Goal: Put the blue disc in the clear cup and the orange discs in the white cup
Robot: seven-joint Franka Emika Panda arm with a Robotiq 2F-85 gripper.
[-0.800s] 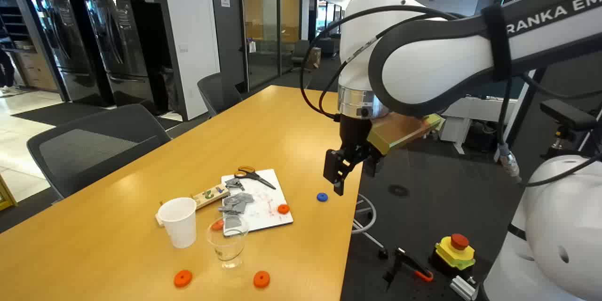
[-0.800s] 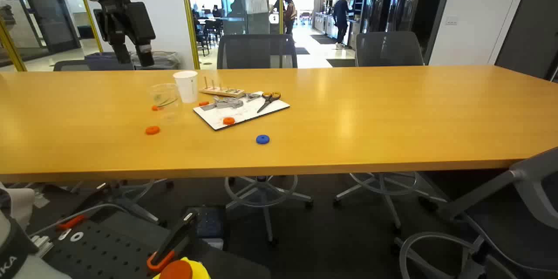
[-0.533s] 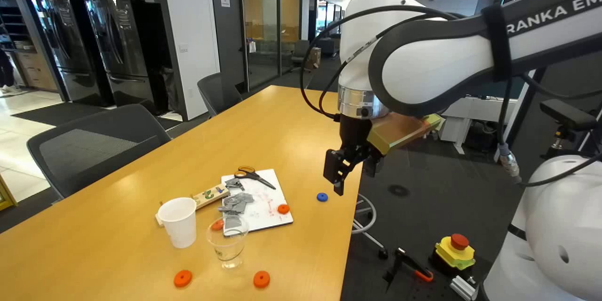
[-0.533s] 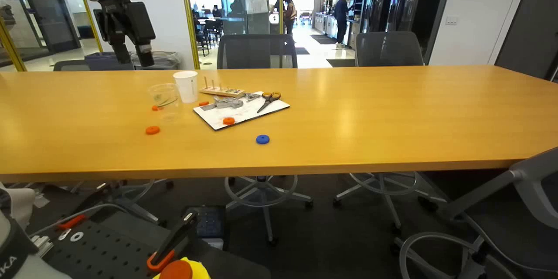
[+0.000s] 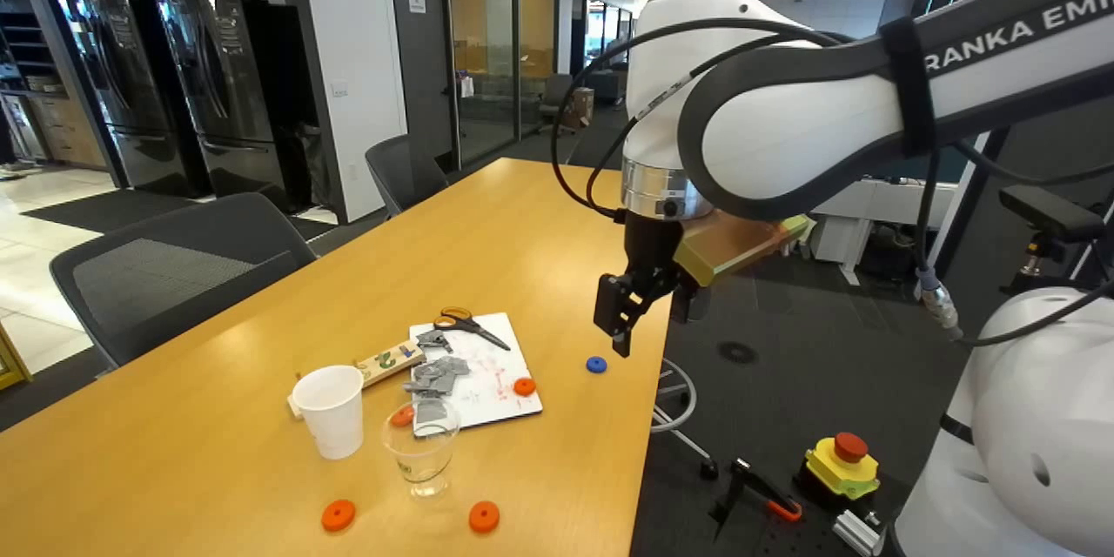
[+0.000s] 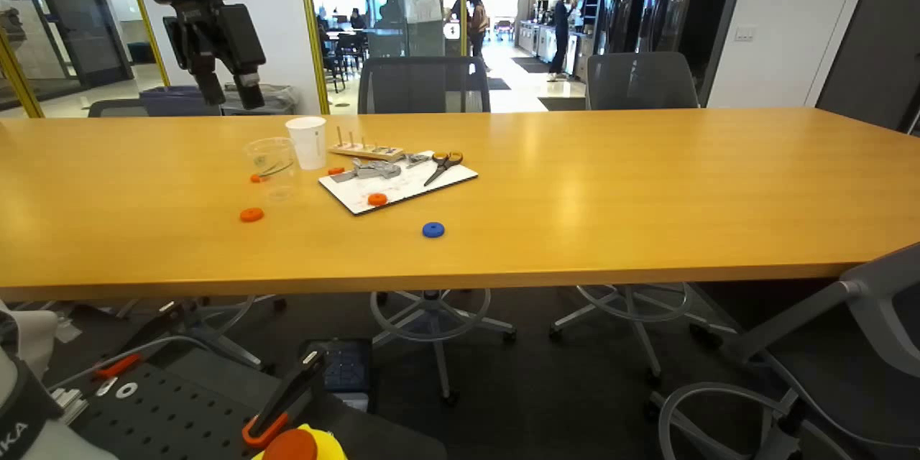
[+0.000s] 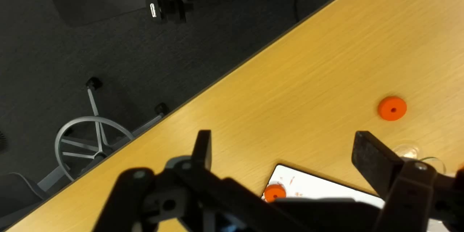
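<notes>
On the table the blue disc (image 5: 596, 365) lies flat near the edge, in both exterior views (image 6: 433, 230). Several orange discs are spread about: two (image 5: 338, 515) (image 5: 484, 517) in front of the cups, another (image 5: 524, 386) on a white board, and one (image 5: 402, 416) partly seen past the clear cup's rim. The clear cup (image 5: 422, 452) stands upright beside the white cup (image 5: 332, 413), also upright. High over the table, my gripper (image 6: 231, 95) is open. In the wrist view my gripper (image 7: 282, 146) has widely parted fingers with nothing between them; its linkage partly covers the board's orange disc (image 7: 274, 192).
The white board (image 5: 500, 348) carries grey scraps (image 5: 437, 374) and scissors (image 5: 470, 326). A wooden peg strip (image 5: 389, 363) lies behind the white cup. The table edge (image 6: 503, 277) runs close to the blue disc. Chairs (image 5: 183, 278) stand around the table.
My gripper has shifted slightly, a little leftward and up in an exterior view and rightward in an exterior view, staying open. Discs and cups have not moved.
</notes>
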